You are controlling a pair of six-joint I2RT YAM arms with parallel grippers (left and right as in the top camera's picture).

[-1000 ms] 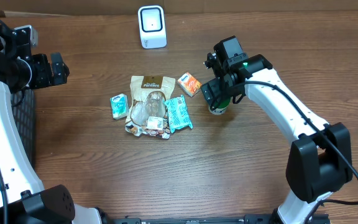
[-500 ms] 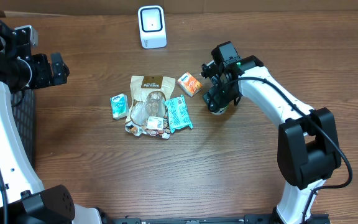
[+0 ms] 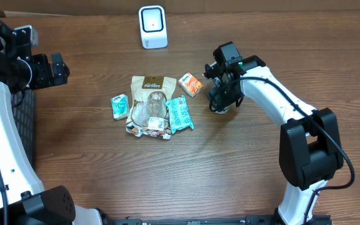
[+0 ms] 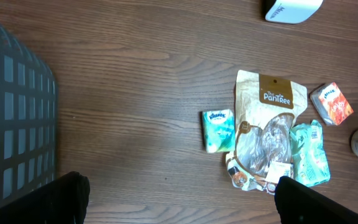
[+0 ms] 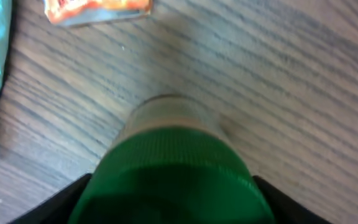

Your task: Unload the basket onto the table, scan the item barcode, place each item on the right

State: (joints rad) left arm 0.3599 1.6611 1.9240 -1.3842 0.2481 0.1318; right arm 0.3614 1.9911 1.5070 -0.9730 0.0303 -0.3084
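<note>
Green-capped bottle (image 5: 169,165) upright between right hand (image 3: 220,103) jaws (contact unclear).

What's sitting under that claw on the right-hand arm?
A green-capped bottle standing on the wooden table, between the fingers of the right gripper. The cap hides most of its body.

Mock shop checkout — scanner (image 3: 153,26), snack packets (image 3: 152,103), wooden table (image 3: 105,169).

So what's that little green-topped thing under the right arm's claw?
It's a small bottle with a green cap and a pale, greyish body, standing upright on the wooden table near an orange packet. The right claw sits over it, a finger either side of the cap; whether they touch it is unclear. No label shows.
</note>
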